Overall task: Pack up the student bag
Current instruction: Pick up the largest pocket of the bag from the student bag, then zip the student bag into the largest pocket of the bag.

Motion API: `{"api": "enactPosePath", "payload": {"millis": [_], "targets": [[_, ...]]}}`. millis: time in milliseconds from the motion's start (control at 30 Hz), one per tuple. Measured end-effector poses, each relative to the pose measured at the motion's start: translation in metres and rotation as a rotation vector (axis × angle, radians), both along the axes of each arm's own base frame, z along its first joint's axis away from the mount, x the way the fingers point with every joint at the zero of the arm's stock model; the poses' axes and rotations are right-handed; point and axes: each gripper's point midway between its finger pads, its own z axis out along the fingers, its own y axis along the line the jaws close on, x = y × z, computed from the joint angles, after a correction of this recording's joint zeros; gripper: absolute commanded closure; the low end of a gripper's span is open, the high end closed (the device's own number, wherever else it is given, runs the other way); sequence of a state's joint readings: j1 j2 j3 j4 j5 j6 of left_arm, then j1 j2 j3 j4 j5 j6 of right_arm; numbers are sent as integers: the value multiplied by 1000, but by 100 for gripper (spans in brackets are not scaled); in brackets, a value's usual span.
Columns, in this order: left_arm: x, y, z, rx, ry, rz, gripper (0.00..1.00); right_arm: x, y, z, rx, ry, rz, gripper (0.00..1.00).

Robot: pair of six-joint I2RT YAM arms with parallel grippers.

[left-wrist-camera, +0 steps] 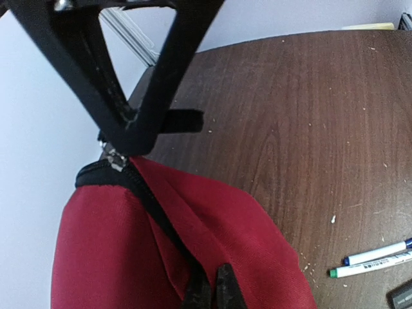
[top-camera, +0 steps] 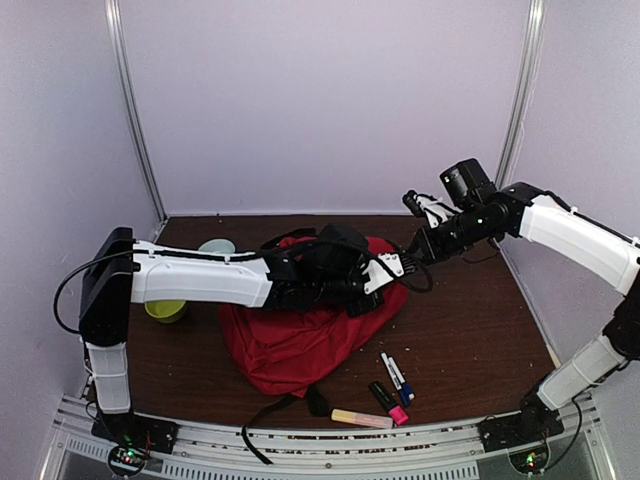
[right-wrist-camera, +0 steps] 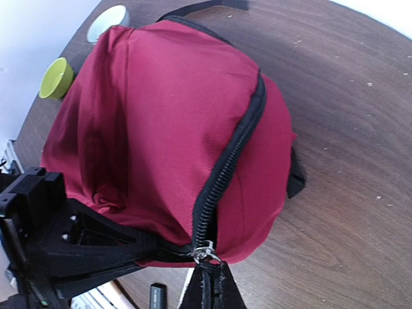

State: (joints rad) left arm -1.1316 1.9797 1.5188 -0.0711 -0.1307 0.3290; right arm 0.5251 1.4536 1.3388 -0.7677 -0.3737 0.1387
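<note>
Risking a slipped grip or fabric-jammed zip (right-wrist-camera: 225, 167) on the student bag (top-camera: 290, 345) slumped on the worktop (left-wrist-camera: 309, 116), left pincer (left-wrist-camera: 129, 132) pressed shut on its zip end, right pincer (right-wrist-camera: 207, 273) pinching the small metal pull (right-wrist-camera: 205, 252), cloth slack between.

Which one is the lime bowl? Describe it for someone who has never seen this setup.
Start at the big red student bag in the centre; two bowls sit off its left side. The lime bowl is the one nearer the arm bases. It is bright yellow-green, whereas the pale bowl further back is whitish blue.
</note>
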Motion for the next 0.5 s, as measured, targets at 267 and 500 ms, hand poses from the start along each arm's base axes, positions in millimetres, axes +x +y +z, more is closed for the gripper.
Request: {"api": "enactPosePath", "payload": {"millis": [267,500], "targets": [[1,13,23,-66,-32,-8,100,27,-4,5,-113,-6,-23,100],[-22,38,27,-39,-31,-104,100,44,3,10,-153,11,-1,100]]}}
